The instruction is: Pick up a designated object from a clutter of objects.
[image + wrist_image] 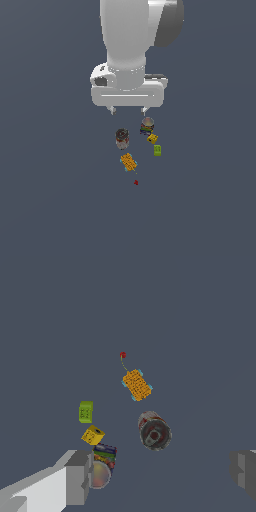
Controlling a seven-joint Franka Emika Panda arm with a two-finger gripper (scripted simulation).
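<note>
The lime-green block lies on the grey floor at the exterior view's right of the clutter; it also shows in the wrist view. Beside it sits the yellow cube. Two cans stand close by: one dark-topped and one pale-topped. The orange-yellow patterned block and a red speck lie further out. My gripper hangs open and empty above the cans, apart from the green block.
The flat grey floor stretches all around the small clutter. The arm's white body rises above the gripper.
</note>
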